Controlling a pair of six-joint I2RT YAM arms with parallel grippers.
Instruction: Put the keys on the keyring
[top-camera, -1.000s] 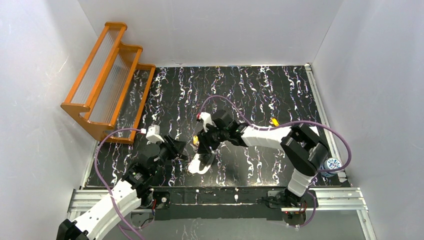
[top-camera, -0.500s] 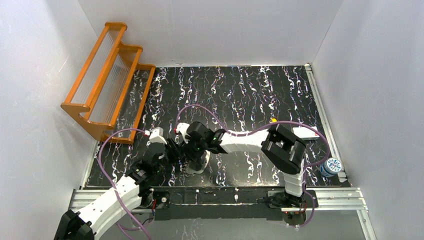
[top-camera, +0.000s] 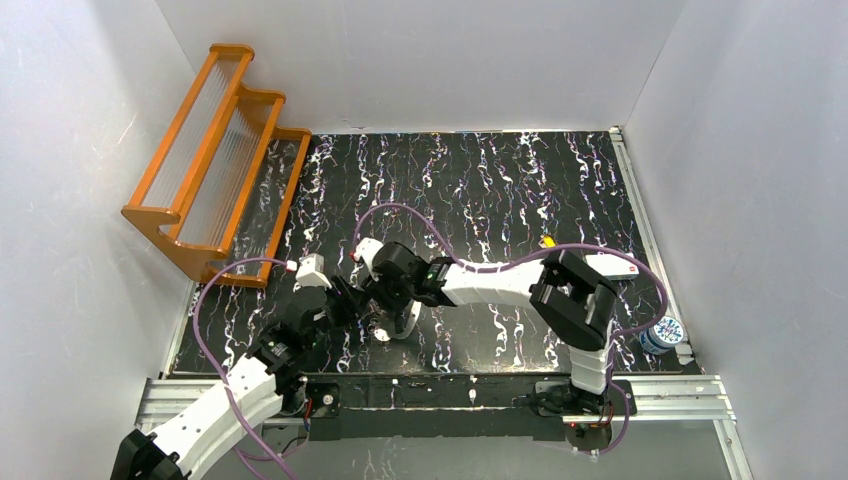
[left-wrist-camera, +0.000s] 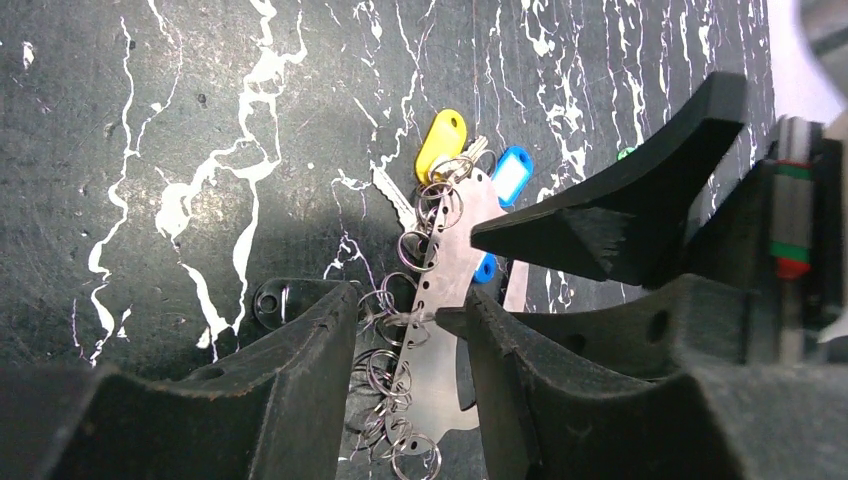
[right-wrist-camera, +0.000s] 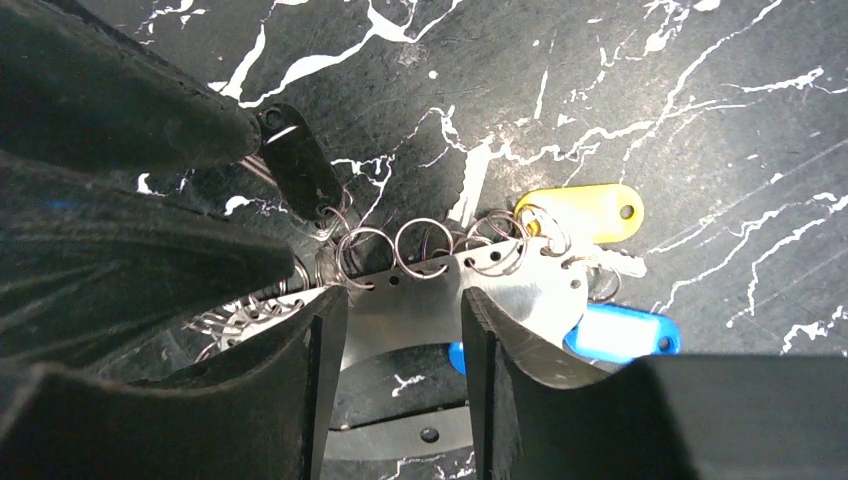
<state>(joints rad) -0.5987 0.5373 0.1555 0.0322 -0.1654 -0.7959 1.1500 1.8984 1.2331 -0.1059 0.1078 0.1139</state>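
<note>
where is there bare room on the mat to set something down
Bare mat across the far middle, between the orange rack and the right rail; a near strip between the right forearm and the front rail. Crowded near-left, where left claw and right claw meet over the keyring.

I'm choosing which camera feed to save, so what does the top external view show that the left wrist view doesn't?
Only the top external view shows the orange rack, the small blue-and-white container at the table's right edge, and the right arm whole. Only the left wrist view shows the wire rings edging the keyring, with the yellow tag, blue tag and black tag lying by it. Both show the black marbled table, the silver keyring, and the left end effector and right end effector close together at it.
</note>
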